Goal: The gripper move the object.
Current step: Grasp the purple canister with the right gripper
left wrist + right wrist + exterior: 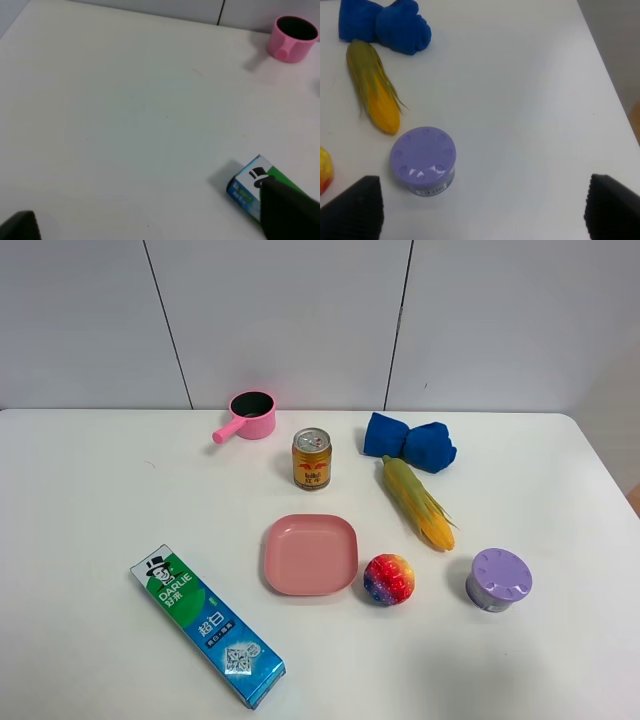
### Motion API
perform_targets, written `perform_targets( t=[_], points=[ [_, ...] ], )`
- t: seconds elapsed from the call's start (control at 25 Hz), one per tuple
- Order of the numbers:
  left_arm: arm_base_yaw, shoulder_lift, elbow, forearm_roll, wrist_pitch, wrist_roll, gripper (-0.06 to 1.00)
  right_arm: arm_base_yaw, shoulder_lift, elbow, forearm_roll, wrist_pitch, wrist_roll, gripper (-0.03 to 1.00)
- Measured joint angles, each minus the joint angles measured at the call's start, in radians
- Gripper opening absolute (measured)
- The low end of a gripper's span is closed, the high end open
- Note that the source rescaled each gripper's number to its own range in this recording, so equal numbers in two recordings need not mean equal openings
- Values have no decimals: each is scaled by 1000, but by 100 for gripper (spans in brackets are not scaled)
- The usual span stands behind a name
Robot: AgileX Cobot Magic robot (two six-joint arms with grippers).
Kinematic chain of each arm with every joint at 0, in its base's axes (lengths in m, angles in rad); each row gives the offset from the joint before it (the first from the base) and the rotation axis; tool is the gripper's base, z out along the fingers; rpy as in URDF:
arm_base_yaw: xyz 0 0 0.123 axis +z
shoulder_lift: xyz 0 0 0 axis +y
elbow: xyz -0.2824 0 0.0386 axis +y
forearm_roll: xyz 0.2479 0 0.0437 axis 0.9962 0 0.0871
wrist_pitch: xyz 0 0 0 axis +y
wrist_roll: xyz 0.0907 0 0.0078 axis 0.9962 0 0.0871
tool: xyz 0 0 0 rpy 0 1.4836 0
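The object, a squat round container with a lilac dotted lid [499, 579], stands on the white table [90, 490] at the front right, to the right of the rainbow ball [389, 579]. In the right wrist view the container [423, 160] stands ahead of my right gripper [482, 207], nearer one black fingertip [355, 207]. That gripper is open wide, empty and touches nothing. My left gripper [152, 220] is open and empty over bare table beside the toothpaste box [250, 187]. Neither gripper shows in the exterior view.
A pink plate [311, 553], a drink can [312, 458], a pink saucepan [248, 416], a blue cloth [408, 442], a corn cob [419, 502] and a toothpaste box [207, 625] lie on the table. The table's right edge is well away from the container.
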Motion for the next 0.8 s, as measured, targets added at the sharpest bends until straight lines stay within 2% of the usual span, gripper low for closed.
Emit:
perform_targets(
  t=[0.04,0.68,0.8],
  points=[
    [0,0,0,0,0,0,100,0,0,0,0,0,0,43],
    [0,0,0,0,0,0,100,0,1,0,1,0,4,43],
    [0,0,0,0,0,0,100,0,61,0,1,-1,6,43]
  ],
)
